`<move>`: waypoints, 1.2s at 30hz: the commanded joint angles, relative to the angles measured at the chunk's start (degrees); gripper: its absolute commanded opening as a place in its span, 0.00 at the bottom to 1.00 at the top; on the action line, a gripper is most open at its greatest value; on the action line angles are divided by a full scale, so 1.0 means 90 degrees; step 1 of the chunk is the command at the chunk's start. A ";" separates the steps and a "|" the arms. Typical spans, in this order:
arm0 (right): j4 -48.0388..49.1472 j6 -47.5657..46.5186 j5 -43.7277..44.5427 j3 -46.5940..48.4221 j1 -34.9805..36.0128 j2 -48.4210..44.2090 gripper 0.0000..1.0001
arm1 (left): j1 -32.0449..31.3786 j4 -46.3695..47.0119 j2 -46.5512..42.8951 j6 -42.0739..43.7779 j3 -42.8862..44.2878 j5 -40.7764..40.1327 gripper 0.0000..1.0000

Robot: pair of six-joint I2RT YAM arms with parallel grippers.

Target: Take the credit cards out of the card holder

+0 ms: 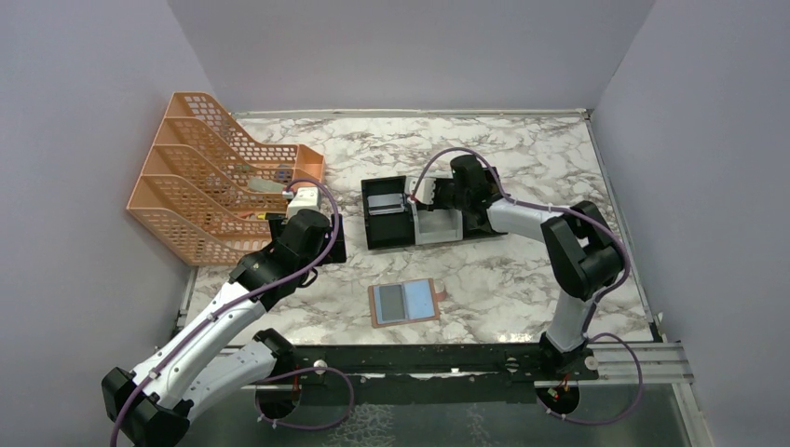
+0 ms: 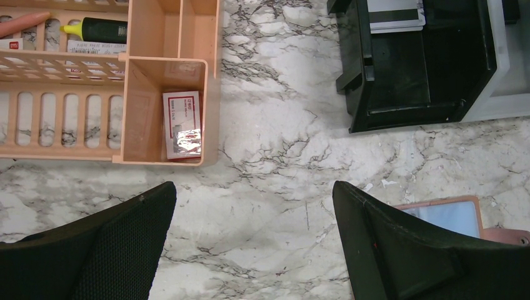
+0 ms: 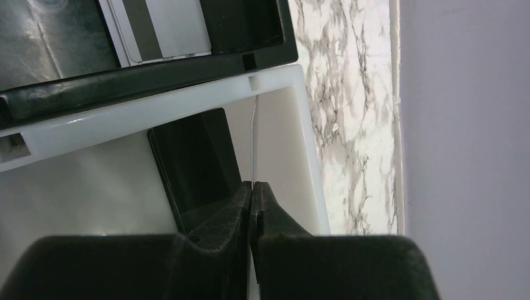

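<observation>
The card holder [image 1: 405, 303] lies open and flat near the table's front, tan-edged with light-blue lining; a grey card [image 1: 391, 300] shows in its left half. Its corner [image 2: 451, 215] peeks past my left finger. My left gripper [image 2: 253, 194] hangs open over bare marble, left of the holder [image 1: 328, 237]. My right gripper [image 3: 252, 184] is shut on a thin credit card [image 3: 254, 137] seen edge-on, held upright over the tray's white compartment [image 1: 419, 194]. A black card [image 3: 194, 159] rests in that compartment. A silver striped card [image 3: 165, 28] lies in the black compartment.
The black-and-white tray [image 1: 387, 237] sits mid-table. A peach mesh organiser [image 1: 200, 186] stands at the back left; one of its pockets holds a small red-and-white box [image 2: 182, 125]. Grey walls close in the left, right and back sides.
</observation>
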 commanded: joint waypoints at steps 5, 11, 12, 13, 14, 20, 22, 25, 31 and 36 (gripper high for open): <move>-0.0156 -0.0412 -0.0081 0.0217 0.0014 0.0336 0.01 | 0.0020 0.0015 -0.0009 0.0079 0.0006 -0.0100 0.99; 0.0190 -0.0551 -0.0014 0.0018 0.0075 0.0409 0.01 | 0.0018 0.0015 0.0005 0.0067 0.0006 -0.0097 0.99; 0.0205 -0.0562 0.0001 0.0034 0.0075 0.0439 0.01 | 0.0018 0.0015 0.0009 0.0073 0.0001 -0.0098 0.99; 0.0155 -0.0570 0.0022 0.0080 0.0072 0.0489 0.02 | 0.0022 0.0015 -0.0001 0.0076 0.0007 -0.0099 0.99; 0.0067 -0.0563 0.0033 0.0141 0.0072 0.0530 0.02 | 0.0021 0.0015 -0.0004 0.0079 0.0006 -0.0096 0.99; -0.0202 -0.0541 0.0021 0.0236 0.0075 0.0529 0.13 | 0.0023 0.0014 -0.0022 0.0072 0.0004 -0.0095 0.99; -0.0310 -0.0513 0.0071 0.0269 0.0073 0.0525 0.19 | 0.0019 0.0015 -0.0015 0.0073 0.0009 -0.0111 0.99; -0.0630 -0.0431 0.0058 0.0377 0.0073 0.0521 0.24 | 0.0018 0.0010 -0.0029 0.0060 0.0001 -0.0137 0.99; -0.0753 -0.0224 -0.0032 0.0360 0.0075 0.0321 0.26 | 0.0023 0.0014 -0.0028 0.0058 0.0004 -0.0122 0.99; -0.0905 -0.0034 -0.0085 0.0287 0.0072 0.0049 0.27 | 0.0016 0.0015 -0.0032 0.0056 -0.0003 -0.0105 0.99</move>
